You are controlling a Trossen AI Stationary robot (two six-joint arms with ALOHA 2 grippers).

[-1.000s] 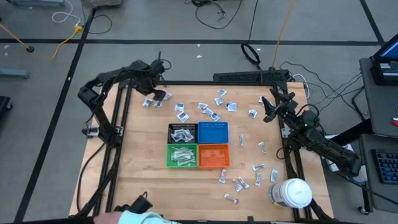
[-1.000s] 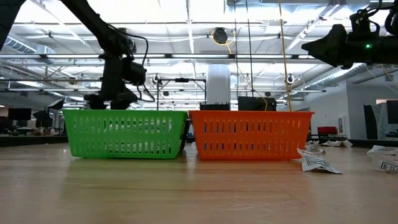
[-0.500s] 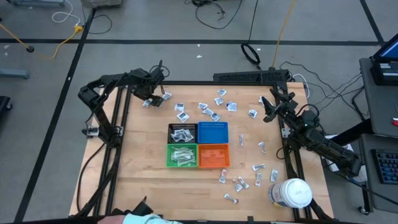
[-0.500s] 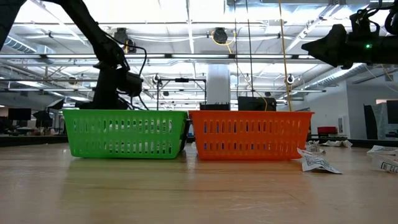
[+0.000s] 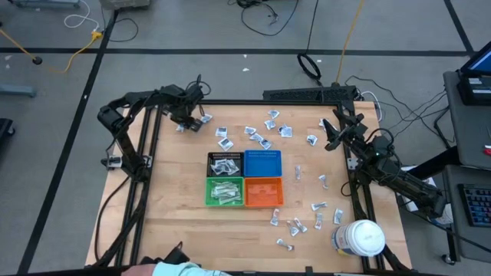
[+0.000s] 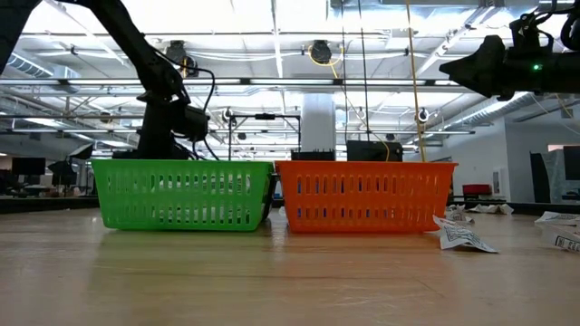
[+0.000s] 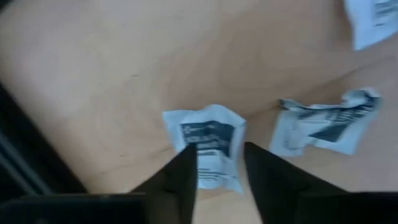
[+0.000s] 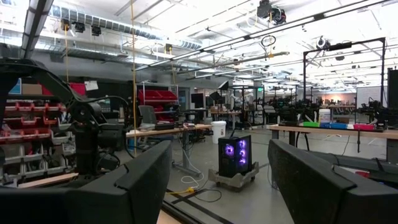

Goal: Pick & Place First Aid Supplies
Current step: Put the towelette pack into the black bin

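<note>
Your left end effector (image 7: 217, 165) is down at the far left corner of the pale wooden counter (image 5: 176, 192). Its two dark fingers (image 7: 177, 180) stand narrow on either side of a small crumpled white wrapped packet with dark print (image 7: 208, 146); you cannot tell whether they grip it yet. A second crumpled white packet (image 7: 323, 127) lies just beside it on the wood. More small white packets (image 5: 265, 130) are scattered along the far edge, and others (image 5: 303, 222) lie near a large white round jar (image 5: 360, 238). Four small square plastic bins, black (image 5: 225, 163), blue (image 5: 263, 163), green (image 5: 224, 192) and orange (image 5: 263, 192), sit together mid-counter. Your right end effector (image 8: 217, 180) hovers above the right edge, fingers spread wide and empty.
</note>
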